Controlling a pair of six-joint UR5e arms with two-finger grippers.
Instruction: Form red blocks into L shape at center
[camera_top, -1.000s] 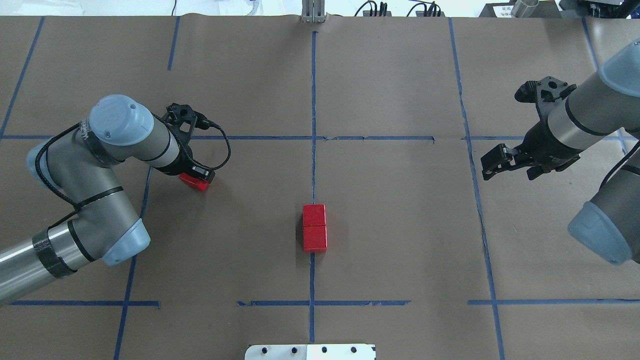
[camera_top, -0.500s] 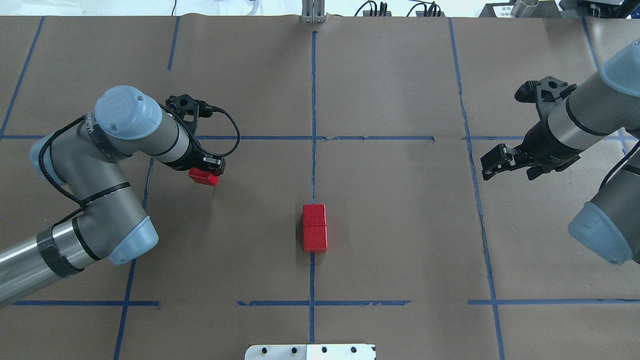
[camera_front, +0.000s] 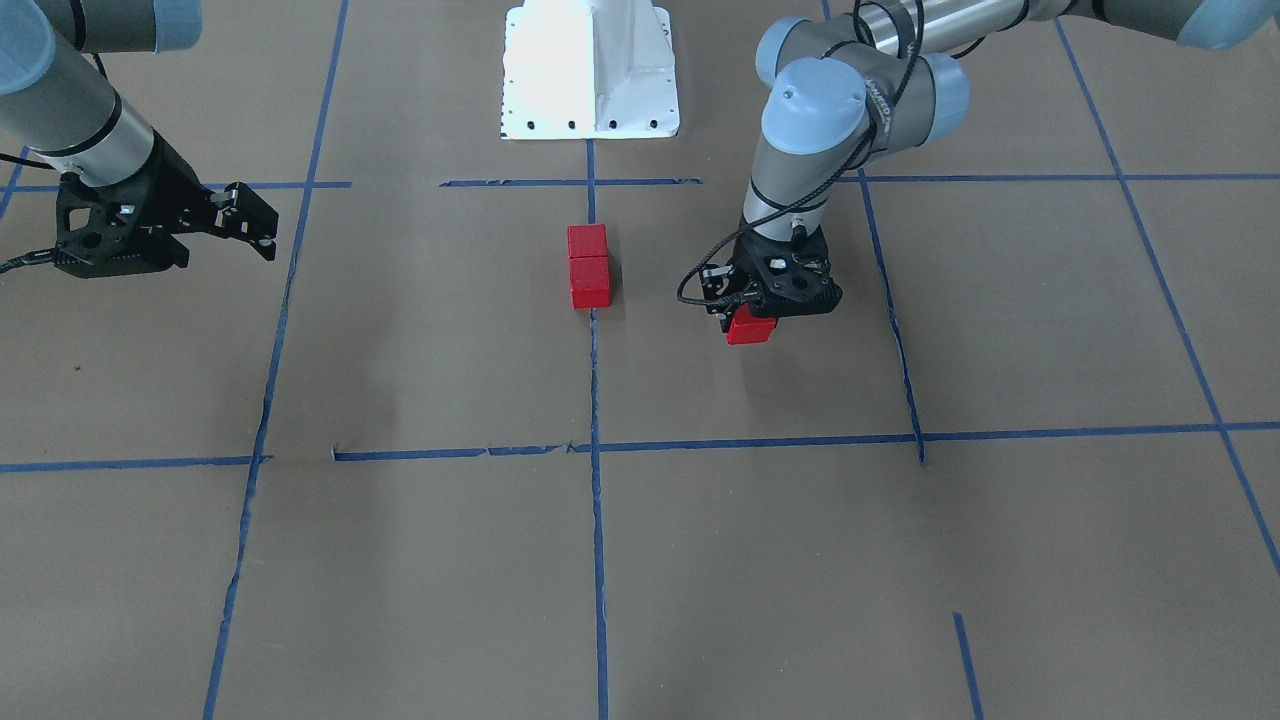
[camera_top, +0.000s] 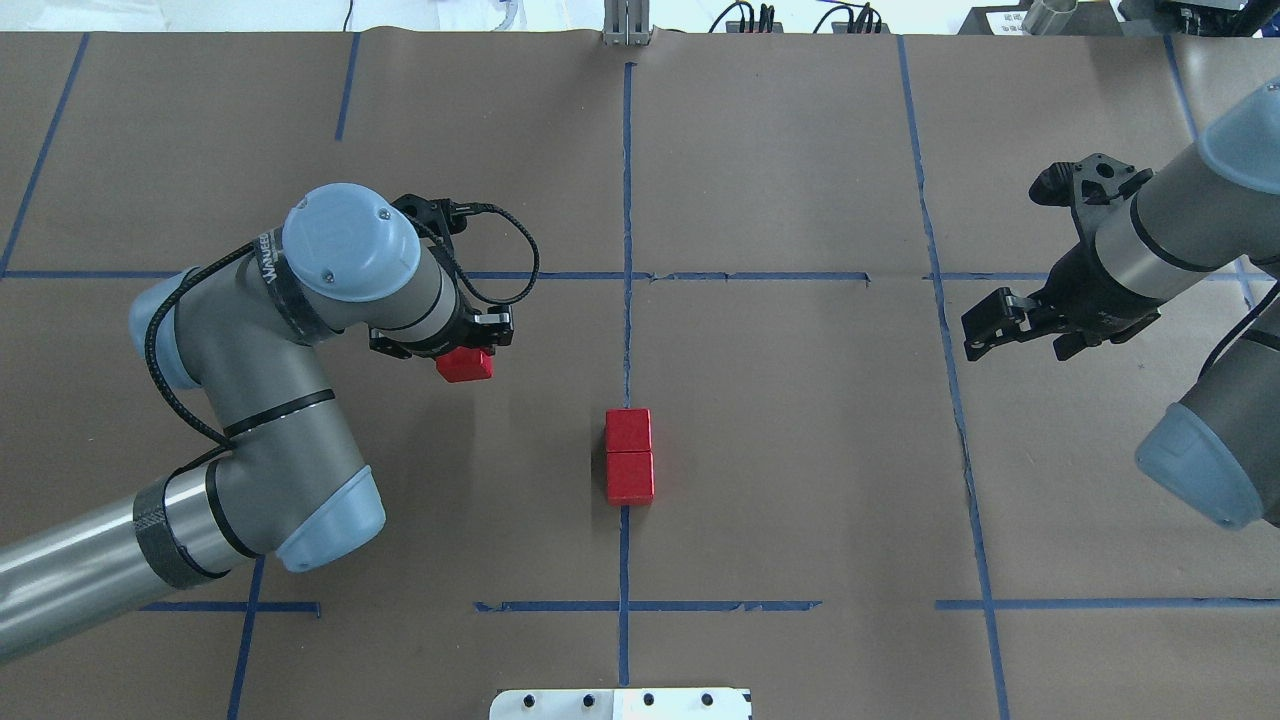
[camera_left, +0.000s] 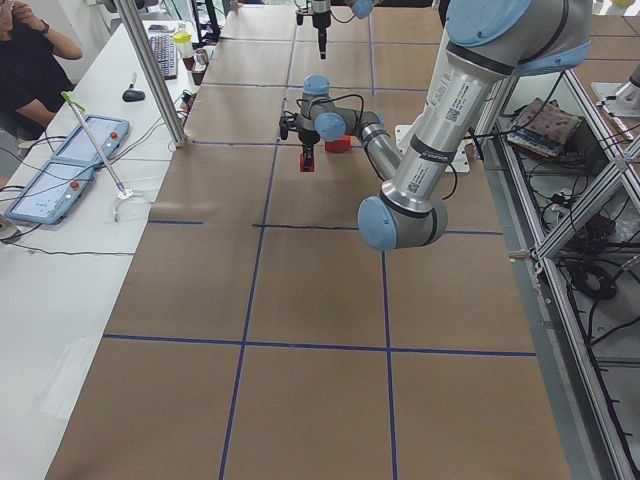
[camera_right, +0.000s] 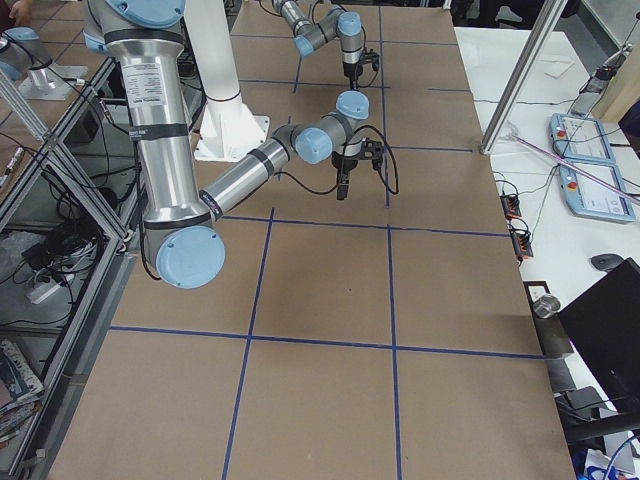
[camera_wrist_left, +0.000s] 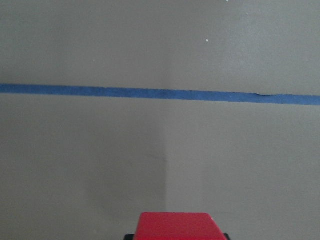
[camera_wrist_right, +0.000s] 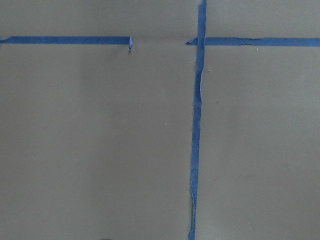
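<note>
Two red blocks (camera_top: 628, 430) (camera_top: 630, 477) lie touching in a short column on the vertical blue tape line (camera_top: 627, 330) at the center, also visible in the front view (camera_front: 587, 241) (camera_front: 590, 283). My left gripper (camera_top: 466, 358) (camera_front: 750, 322) is shut on the third red block (camera_top: 465, 365) (camera_front: 750, 329), held above the paper to the left of the pair and slightly farther from the robot. That block's top fills the bottom edge of the left wrist view (camera_wrist_left: 175, 226). My right gripper (camera_top: 983, 325) (camera_front: 252, 220) hovers far to the right, open and empty.
Blue tape lines divide the brown paper (camera_top: 800, 400) into squares. The white robot base plate (camera_top: 620, 704) sits at the near table edge. A metal post (camera_top: 626, 25) and cables stand at the far edge. A person (camera_left: 30, 60) sits beside the side table with control tablets (camera_left: 60, 175).
My left arm has carried the red block to the right, toward the two blocks at the center. The right arm and the paired blocks have not moved.
</note>
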